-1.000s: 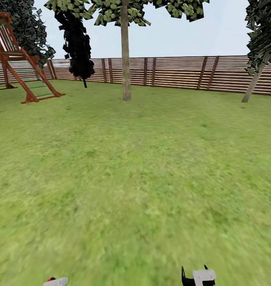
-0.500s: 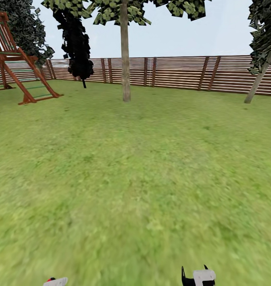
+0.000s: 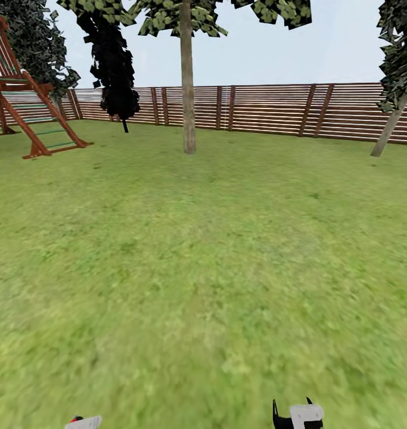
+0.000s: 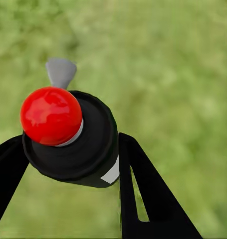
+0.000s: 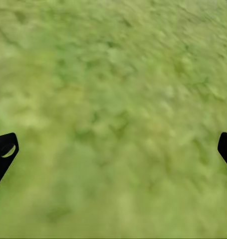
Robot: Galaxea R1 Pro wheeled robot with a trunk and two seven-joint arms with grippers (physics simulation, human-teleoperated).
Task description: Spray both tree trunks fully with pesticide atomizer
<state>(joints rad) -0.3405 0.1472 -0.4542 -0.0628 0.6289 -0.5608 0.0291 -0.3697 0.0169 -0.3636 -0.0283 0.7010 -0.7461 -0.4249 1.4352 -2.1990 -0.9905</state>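
- Head view: The garden lawn (image 3: 203,268) takes up most of the frame. A straight, pale tree trunk (image 3: 188,89) stands in the upper middle, well away from the robot. A second, leaning trunk (image 3: 392,128) is at the upper right edge. The brown fence (image 3: 275,110) runs behind both. A wooden play frame (image 3: 30,113) sits at the upper left, and a dark cypress (image 3: 111,65) stands just to its right. At the bottom edge, a small bit of the left gripper (image 3: 83,422) peeks in with a red dot on it, and the right gripper (image 3: 298,415) shows at the lower right. Both trunks look bare and clean, so the spraying seems not yet started.
- Left wrist view: The pesticide atomizer (image 4: 73,134) sits in the middle left of the frame. It has a black body, a round red top and a grey nozzle. The left gripper's black fingers (image 4: 143,194) press on both its sides, so it is clamped on the bottle. The pick-up part looks done.
- Right wrist view: The right gripper's fingertips (image 5: 4,152) show at the left and right edges, far apart, with nothing between them but blurry grass (image 5: 113,119).
- What is left, as a guess: get close to each tree and spray both trunks all over.
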